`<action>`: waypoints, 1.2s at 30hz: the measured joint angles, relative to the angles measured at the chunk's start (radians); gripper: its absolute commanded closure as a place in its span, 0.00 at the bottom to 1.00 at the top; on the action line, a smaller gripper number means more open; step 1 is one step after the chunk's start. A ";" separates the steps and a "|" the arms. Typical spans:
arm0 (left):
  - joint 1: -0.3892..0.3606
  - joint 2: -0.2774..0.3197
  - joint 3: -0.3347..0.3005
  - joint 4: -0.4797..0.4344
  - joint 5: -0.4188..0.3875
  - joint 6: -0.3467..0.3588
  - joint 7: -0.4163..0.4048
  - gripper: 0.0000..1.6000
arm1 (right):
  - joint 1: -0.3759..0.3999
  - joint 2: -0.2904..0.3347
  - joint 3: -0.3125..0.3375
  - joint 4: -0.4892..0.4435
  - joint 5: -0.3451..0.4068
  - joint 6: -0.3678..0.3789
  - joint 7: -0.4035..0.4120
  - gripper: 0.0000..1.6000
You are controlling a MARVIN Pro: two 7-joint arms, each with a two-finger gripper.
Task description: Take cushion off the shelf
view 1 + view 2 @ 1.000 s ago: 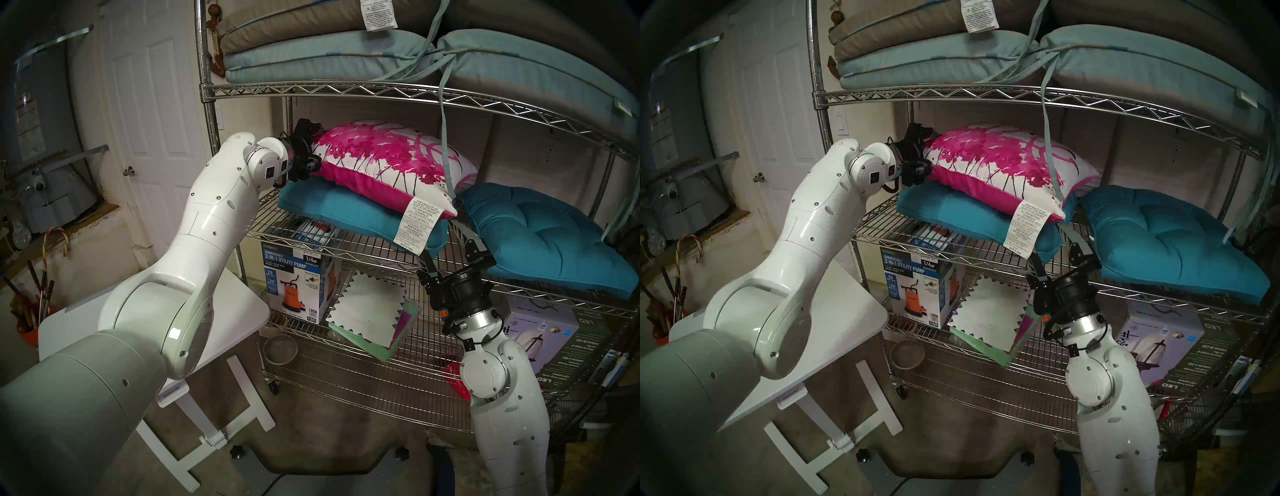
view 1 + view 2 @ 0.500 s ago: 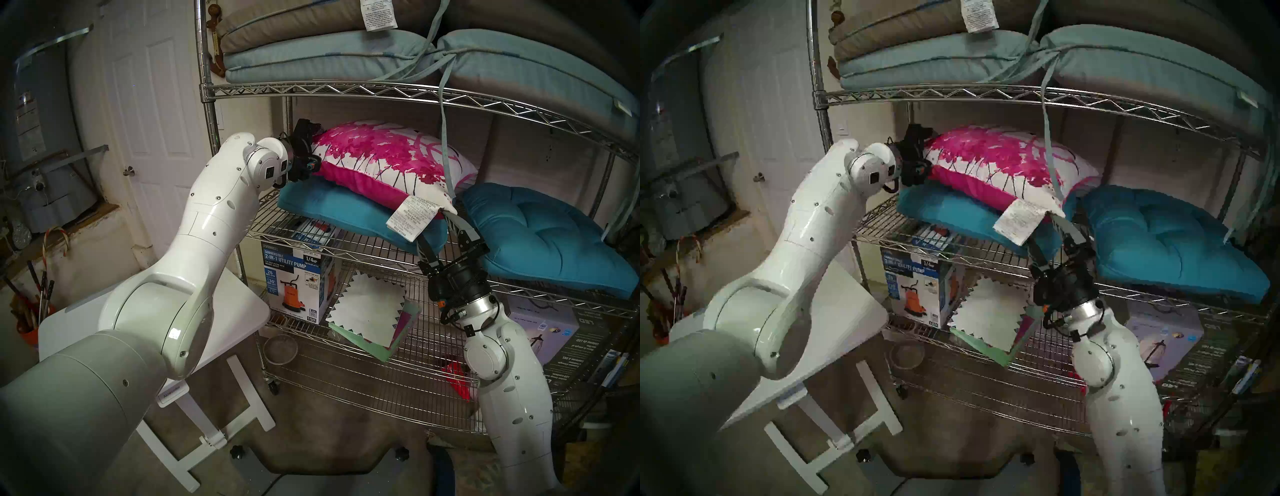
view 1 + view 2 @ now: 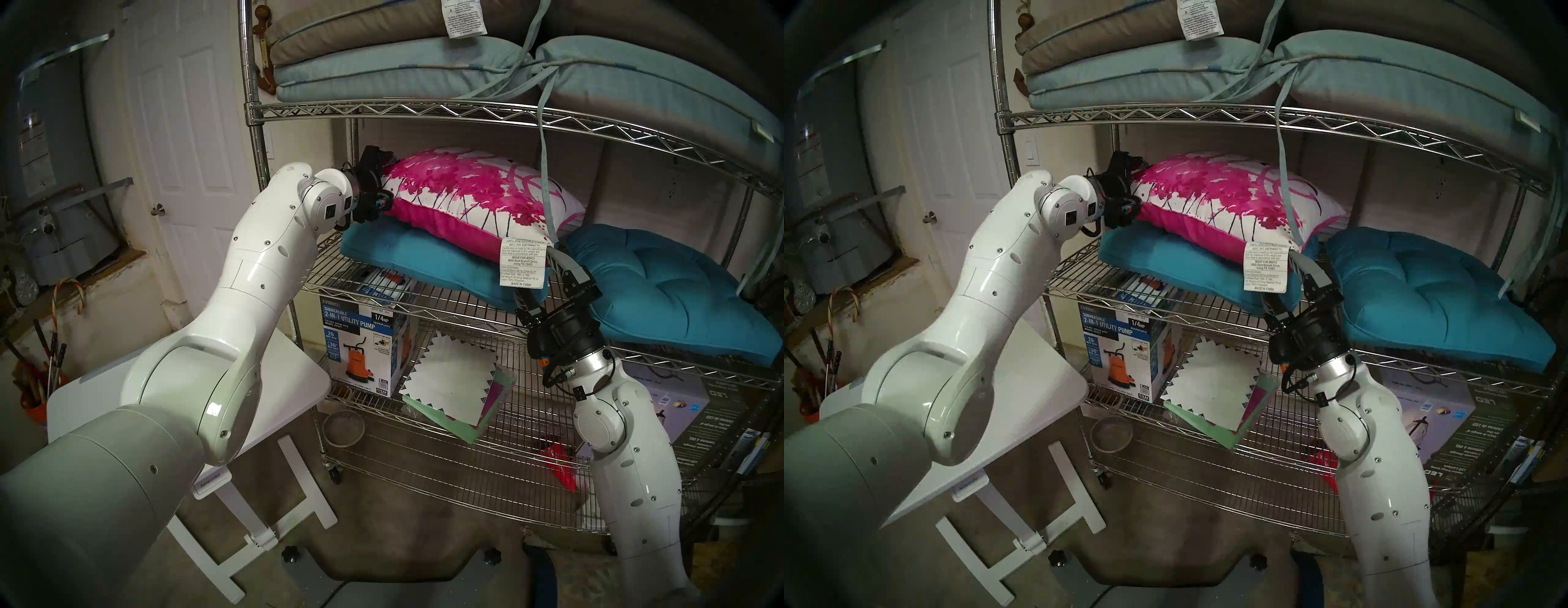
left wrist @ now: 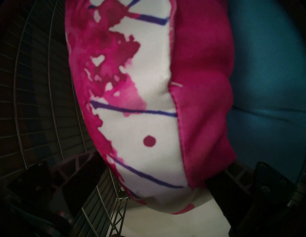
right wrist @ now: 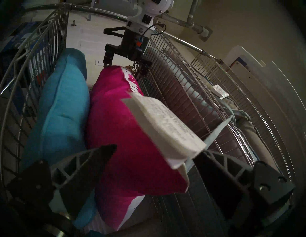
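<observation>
Since a second ago the right gripper (image 3: 547,271) has been raised to the cushion's (image 3: 475,195) near corner, and the long white label (image 3: 524,263) has been flipped. The plump cushion, white with magenta splatter and magenta-backed, is seen on a teal cushion (image 3: 424,259) on the shelf (image 3: 424,108). Both grippers' jaws are spread around its corners, the left gripper (image 3: 382,187) opposite.

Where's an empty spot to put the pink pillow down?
The small white table left of the shelf looks bare. The pillow's tier is crowded with teal cushions; below, bare wire lies between the paper sheets and the lantern box.
</observation>
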 measured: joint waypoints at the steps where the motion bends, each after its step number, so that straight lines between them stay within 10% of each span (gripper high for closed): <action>1: 0.000 0.000 0.000 0.000 0.000 0.000 0.000 0.00 | 0.009 0.001 -0.003 0.008 -0.002 -0.001 0.001 0.00; 36: 0.001 -0.001 -0.001 -0.002 0.000 -0.002 -0.002 0.00 | 0.155 0.033 -0.006 0.121 -0.004 -0.048 -0.002 0.00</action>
